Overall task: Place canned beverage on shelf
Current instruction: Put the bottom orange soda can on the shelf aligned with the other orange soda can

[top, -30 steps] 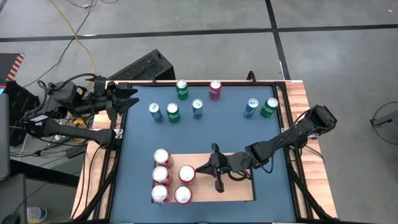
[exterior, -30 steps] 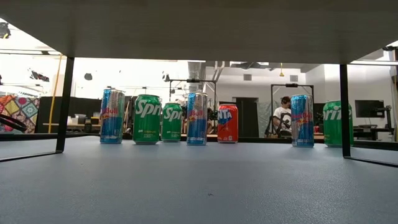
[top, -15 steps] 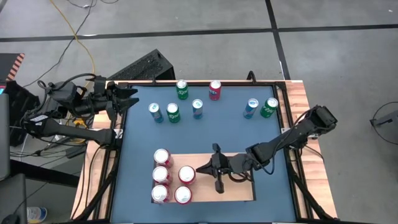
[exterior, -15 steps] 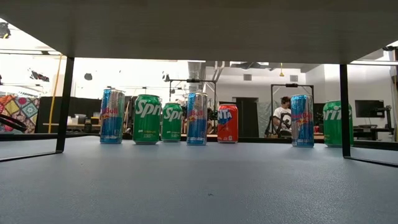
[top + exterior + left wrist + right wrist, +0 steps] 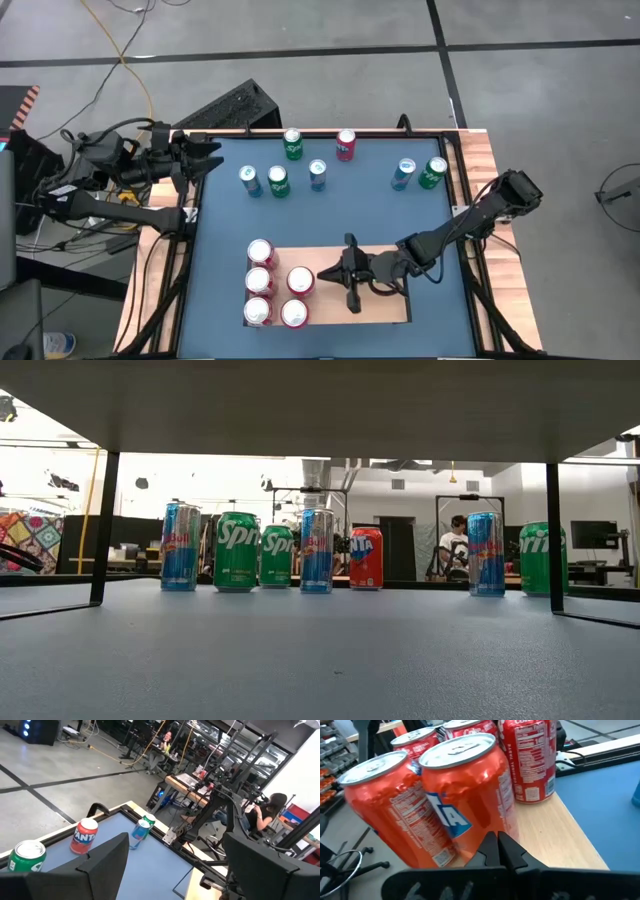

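Right end effector (image 5: pixel 322 273) pressed together, empty, over tan shelf (image 5: pixel 385 305) w/ five cans; blue table (image 5: pixel 360 205).

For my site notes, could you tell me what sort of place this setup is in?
Most likely a robotics lab or workshop: further metal-framed workbenches stand behind the table, cables trail over the bare concrete floor, and a person sits at a station beyond.

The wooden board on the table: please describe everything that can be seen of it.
The wooden board is a flat, pale tan rectangle with plain grain, raised on black legs above the blue table top near its front edge. Five red cans stand upright on its left part. The shut right gripper is above its middle, close to the cans.
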